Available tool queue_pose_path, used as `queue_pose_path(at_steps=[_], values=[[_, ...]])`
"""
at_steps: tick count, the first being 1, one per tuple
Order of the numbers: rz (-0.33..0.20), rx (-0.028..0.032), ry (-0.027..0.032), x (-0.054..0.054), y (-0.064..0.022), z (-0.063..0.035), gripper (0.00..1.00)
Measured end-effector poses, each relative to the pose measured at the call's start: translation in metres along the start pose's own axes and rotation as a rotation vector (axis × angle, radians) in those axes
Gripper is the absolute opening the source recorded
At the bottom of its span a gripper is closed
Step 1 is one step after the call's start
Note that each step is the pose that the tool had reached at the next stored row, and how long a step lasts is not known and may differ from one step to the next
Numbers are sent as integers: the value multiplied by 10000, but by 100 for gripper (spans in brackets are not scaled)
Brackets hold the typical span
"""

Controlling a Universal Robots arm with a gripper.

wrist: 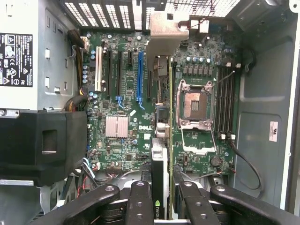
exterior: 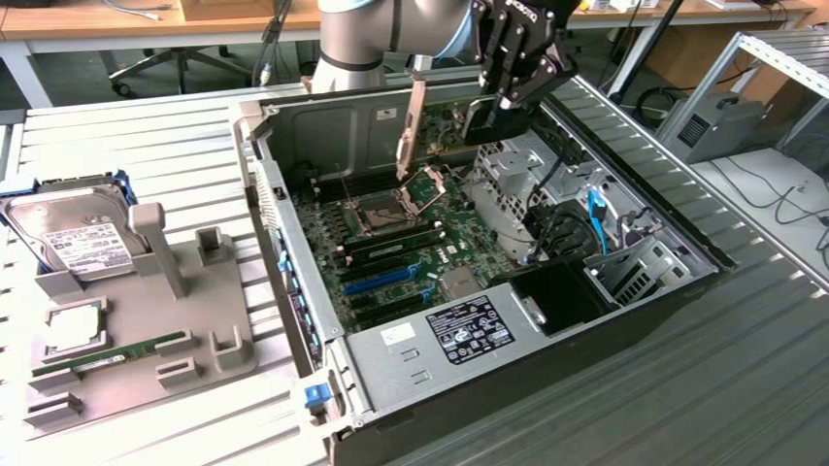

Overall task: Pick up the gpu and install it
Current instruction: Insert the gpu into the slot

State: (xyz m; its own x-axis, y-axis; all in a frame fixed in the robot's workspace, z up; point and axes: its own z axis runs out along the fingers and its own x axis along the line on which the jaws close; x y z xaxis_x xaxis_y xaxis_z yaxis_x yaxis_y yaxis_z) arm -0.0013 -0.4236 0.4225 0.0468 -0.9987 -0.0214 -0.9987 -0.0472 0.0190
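Now hand [wrist: 164, 187] grips gpu [wrist: 159, 161] — edge-on over motherboard [wrist: 112, 154].

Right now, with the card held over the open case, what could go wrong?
The graphics card in the gripper looks offset from the blue slot; lowered here, it could strike the board.
Its metal bracket is close to the case's rear wall and may catch.
The open processor socket lies right beside the card's path.

motherboard [wrist: 123, 96] in case [wrist: 267, 84] — gpu [wrist: 159, 168] above it
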Motion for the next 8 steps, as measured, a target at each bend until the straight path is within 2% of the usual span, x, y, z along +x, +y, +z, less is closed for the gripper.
queue_pose_path(at_steps=[8], values=[[0,0,0,-3,61,1,27]])
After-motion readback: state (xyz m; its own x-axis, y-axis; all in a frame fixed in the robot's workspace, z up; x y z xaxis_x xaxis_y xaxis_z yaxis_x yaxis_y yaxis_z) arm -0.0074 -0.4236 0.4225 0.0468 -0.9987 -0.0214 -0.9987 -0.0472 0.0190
